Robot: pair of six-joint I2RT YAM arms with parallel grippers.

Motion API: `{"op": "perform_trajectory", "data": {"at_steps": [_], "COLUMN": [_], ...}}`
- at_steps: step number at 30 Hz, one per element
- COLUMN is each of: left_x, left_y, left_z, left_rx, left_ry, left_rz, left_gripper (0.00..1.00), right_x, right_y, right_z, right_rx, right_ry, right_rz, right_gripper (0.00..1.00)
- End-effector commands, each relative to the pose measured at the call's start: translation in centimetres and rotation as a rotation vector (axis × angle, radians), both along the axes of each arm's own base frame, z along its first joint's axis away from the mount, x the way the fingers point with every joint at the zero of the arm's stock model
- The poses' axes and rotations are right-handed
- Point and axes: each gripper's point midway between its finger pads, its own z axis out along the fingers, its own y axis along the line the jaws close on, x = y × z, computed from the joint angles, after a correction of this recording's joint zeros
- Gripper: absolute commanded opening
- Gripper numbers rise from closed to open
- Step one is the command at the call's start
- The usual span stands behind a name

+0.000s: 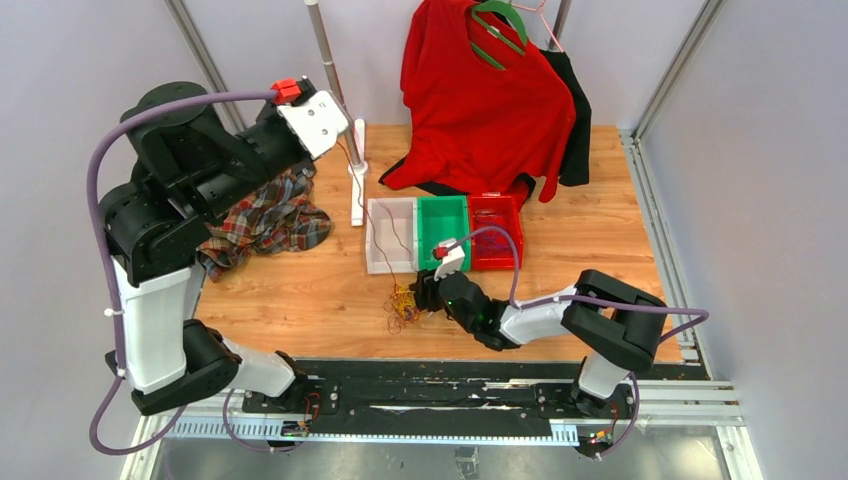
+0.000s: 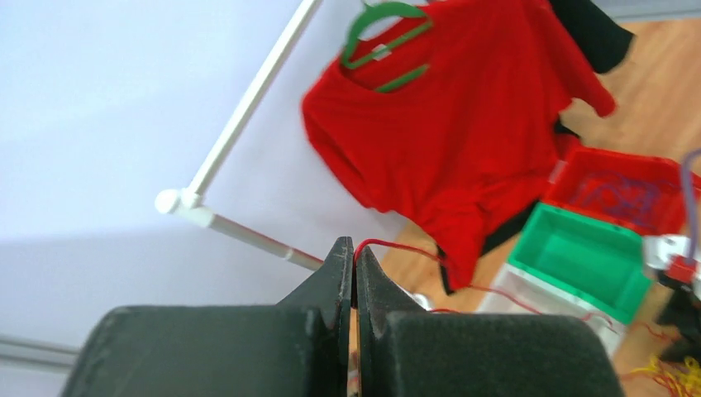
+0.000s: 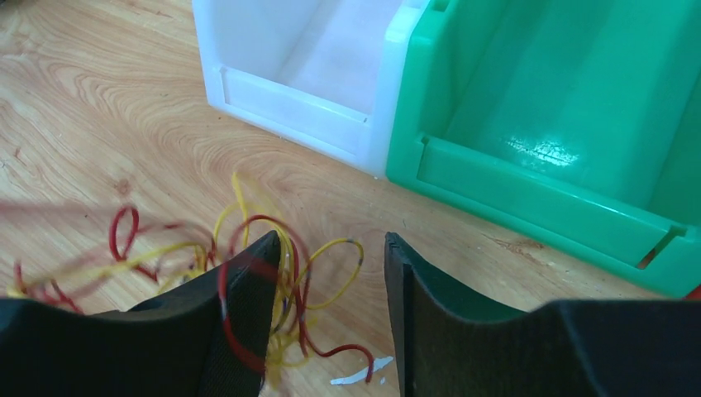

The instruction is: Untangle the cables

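Left hand (image 2: pixel 354 248) is up high at the back-left of the worktop (image 1: pixel 320 285), jaws pressed together, and right at the tips it pinches one red wire (image 2: pixel 405 246). That strand runs slack, away from the tips and down toward the bins.

Low at the front, the right hand (image 3: pixel 331 244) hangs just over the wood with its jaws apart and nothing held between them. Its left finger (image 3: pixel 240 322) sits in among the cables (image 3: pixel 211 248), with red and yellow loops draped across it; the other finger stands clear on bare wood.

From above, the cables (image 1: pixel 402 303) lie as a small red-and-yellow clump on the worktop. They are just in front of the white bin (image 1: pixel 372 240) and right beside the right hand (image 1: pixel 425 295).

Three bins sit side by side behind the clump: white, then the green bin (image 1: pixel 443 205), then the red bin (image 1: pixel 495 205). The wrist view shows the insides of the white bin (image 3: pixel 289 103) and the green bin (image 3: pixel 529 194) bare. The red bin holds some wires.

At the back, a red shirt (image 1: pixel 480 110) hangs from a green hanger (image 1: pixel 497 30). A plaid cloth (image 1: pixel 265 215) lies crumpled at the left, beneath the left arm.
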Motion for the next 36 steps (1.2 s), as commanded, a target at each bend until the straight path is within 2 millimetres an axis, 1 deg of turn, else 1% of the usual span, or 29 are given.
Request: {"op": "perform_trajectory", "data": {"at_steps": [1,4,5,6,7,11,13,16,17,19,20,22,23,25,27,29,30,31,33,36], "left_x": [-0.1,0.0,0.0,-0.3,-0.5,-0.9,-1.1,-1.9,-2.5,-3.4,-3.6,-3.5,-3.7,-4.4,-5.0,-5.4,-5.4,-5.4,-5.1,-5.0], "left_y": [2.5,3.9,4.7,5.5,6.1,7.4,7.8,8.7,9.3,9.8,9.5,9.0,9.2,10.5,11.6,12.2,11.8,11.1,9.6,8.8], "left_z": [6.4,9.0,10.3,12.0,12.8,14.1,14.9,17.1,18.2,19.6,19.9,19.8,20.0,21.0,21.5,21.9,21.9,21.7,20.8,20.3], "left_rx": [-0.124,-0.203,-0.246,-0.308,-0.337,-0.416,-0.452,-0.535,-0.572,-0.619,-0.618,-0.608,-0.627,-0.707,-0.793,-0.85,-0.843,-0.803,-0.746,-0.729], "left_ry": [-0.218,-0.298,-0.34,-0.399,-0.432,-0.509,-0.533,-0.591,-0.62,-0.658,-0.661,-0.659,-0.671,-0.721,-0.73,-0.72,-0.719,-0.722,-0.712,-0.7], "left_rz": [0.098,0.166,0.204,0.235,0.255,0.303,0.313,0.322,0.324,0.312,0.292,0.268,0.273,0.297,0.312,0.311,0.295,0.265,0.217,0.186], "left_gripper": [0.01,0.0,0.0,0.0,0.01,0.0,0.01,0.01,0.01,0.0,0.01,0.01,0.01,0.01,0.01,0.01,0.01,0.01,0.01,0.01], "right_x": [0.4,0.3,0.2,0.2,0.2,0.1,0.1,0.0,0.0,-0.1,-0.1,-0.1,-0.2,-0.3,-0.4,-0.6,-0.6,-0.6,-0.6,-0.6], "right_y": [-1.1,-1.4,-1.5,-1.6,-1.7,-2.1,-2.3,-2.4,-2.6,-2.7,-2.7,-2.8,-2.8,-2.9,-3.1,-3.2,-3.3,-3.3,-3.2,-3.2], "right_z": [0.4,0.1,0.1,0.1,0.1,0.0,-0.1,-0.2,-0.3,-0.4,-0.5,-0.6,-0.7,-0.9,-1.3,-1.6,-1.6,-1.6,-1.6,-0.9], "right_rx": [0.015,0.012,0.012,0.014,0.016,0.006,0.003,-0.002,-0.003,-0.003,-0.006,-0.004,-0.006,-0.01,-0.01,0.0,0.006,0.01,0.009,0.016], "right_ry": [-0.01,-0.005,-0.003,-0.002,-0.001,0.002,0.003,0.005,0.006,0.009,0.01,0.014,0.015,0.022,0.039,0.05,0.051,0.051,0.052,0.04], "right_rz": [-0.051,-0.057,-0.058,-0.06,-0.064,-0.073,-0.075,-0.074,-0.077,-0.08,-0.079,-0.081,-0.081,-0.083,-0.09,-0.096,-0.098,-0.098,-0.098,-0.094], "right_gripper": [0.49,0.48,0.48,0.47,0.47,0.47,0.48,0.51,0.52,0.53,0.53,0.53,0.53,0.53,0.54,0.55,0.55,0.56,0.56,0.56]}}
